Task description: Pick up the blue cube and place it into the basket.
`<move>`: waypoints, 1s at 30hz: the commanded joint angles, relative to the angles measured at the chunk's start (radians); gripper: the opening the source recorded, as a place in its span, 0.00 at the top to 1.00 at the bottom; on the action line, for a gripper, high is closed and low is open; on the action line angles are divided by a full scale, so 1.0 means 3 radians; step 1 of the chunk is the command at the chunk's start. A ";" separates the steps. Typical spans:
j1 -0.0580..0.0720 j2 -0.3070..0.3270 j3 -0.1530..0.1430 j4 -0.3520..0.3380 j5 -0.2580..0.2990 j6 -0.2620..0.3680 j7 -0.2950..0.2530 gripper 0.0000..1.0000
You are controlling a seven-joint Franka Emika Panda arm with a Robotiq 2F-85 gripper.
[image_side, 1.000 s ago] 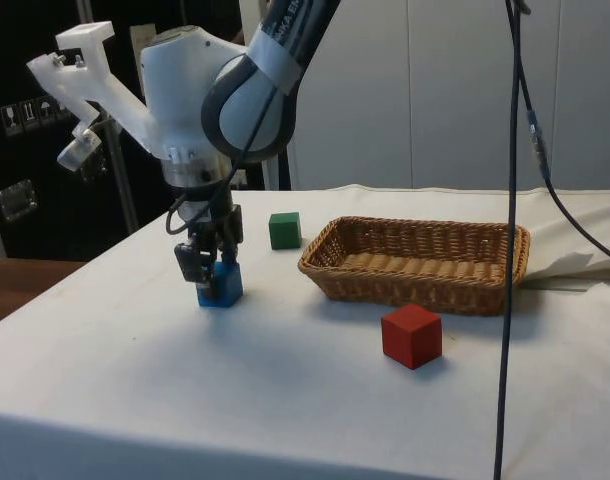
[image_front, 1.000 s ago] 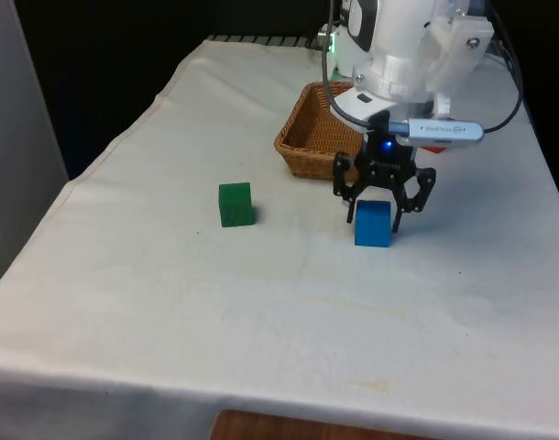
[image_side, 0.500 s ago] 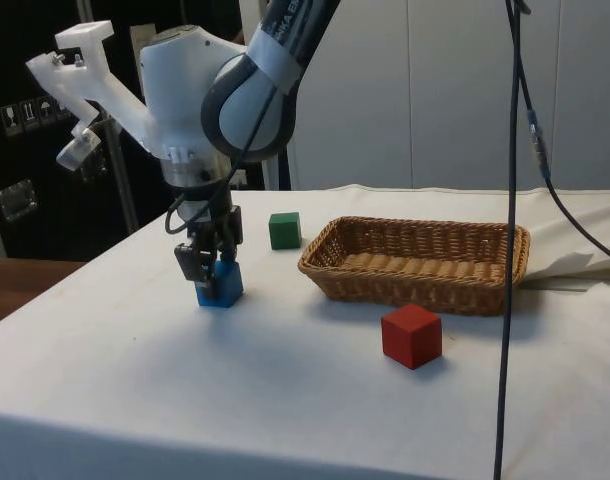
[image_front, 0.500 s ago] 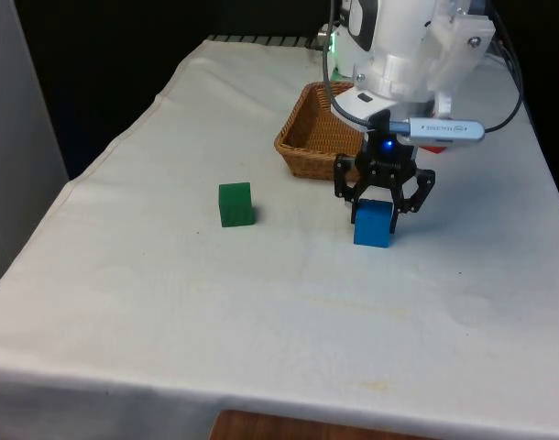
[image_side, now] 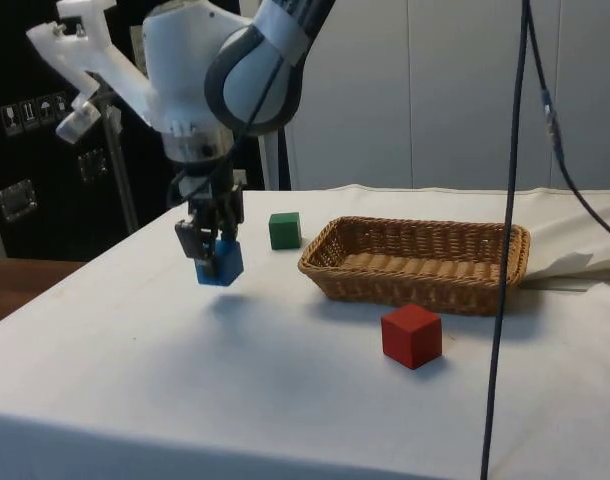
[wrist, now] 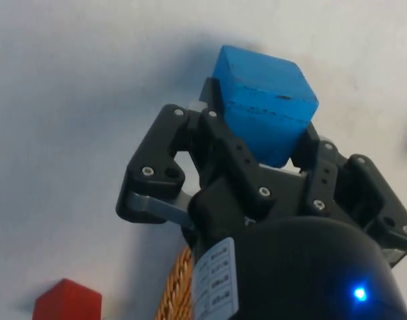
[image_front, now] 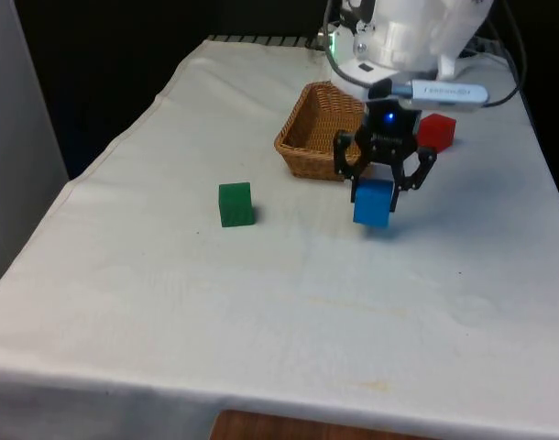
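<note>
Blue cube (image_front: 372, 203) clamped in the end effector (image_front: 375, 192), hanging clear above the counter (image_front: 169, 302), ready to cross to the basket (image_front: 312, 137).

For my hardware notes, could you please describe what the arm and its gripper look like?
The arm is glossy white with rounded shells and a dark grey band at one joint. Black cables hang alongside it. The gripper is black, with two angular, linked fingers fastened by small silver screws.

You see bench (image_front: 169, 302) under white cloth, wood edge showing at bottom of front view. Black curtains (image_front: 105, 55) across upper left. In side view, dark cabinets (image_side: 25, 120) at left, pale panels (image_side: 435, 90) behind.
</note>
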 commanded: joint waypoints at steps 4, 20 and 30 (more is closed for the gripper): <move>0.0000 -0.0117 0.0003 -0.0063 0.0000 -0.0027 0.0000 0.96; -0.0010 -0.0520 0.0007 -0.0260 0.0003 -0.0123 -0.0017 0.96; -0.0023 -0.0757 -0.0007 -0.0420 -0.0003 -0.0160 -0.0030 0.96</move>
